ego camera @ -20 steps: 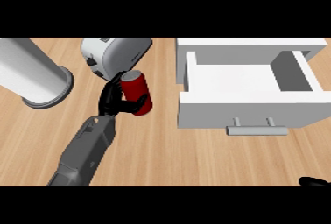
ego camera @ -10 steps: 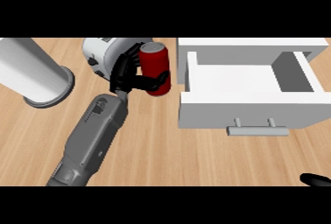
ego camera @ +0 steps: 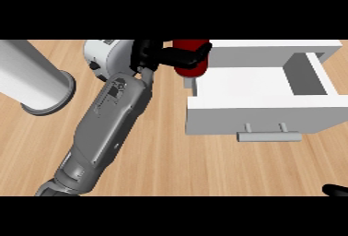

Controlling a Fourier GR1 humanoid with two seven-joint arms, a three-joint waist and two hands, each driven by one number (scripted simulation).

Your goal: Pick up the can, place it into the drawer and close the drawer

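Note:
The red can is lifted near the top of the view, just left of the open white drawer, with its lower end over the drawer's left wall. My left hand is shut on it, black fingers curled across its upper part and hiding much of it. The drawer stands pulled out, its inside bare, with a grey handle on the front panel. Only a black tip of my right hand shows at the lower right edge.
A tall white cylinder stands at the left on the wooden counter. A white round appliance sits behind my left forearm, partly hidden by it.
My left hand has carried the can up and to the right, from the counter beside the appliance to the drawer's left edge. The forearm has stretched forward with it.

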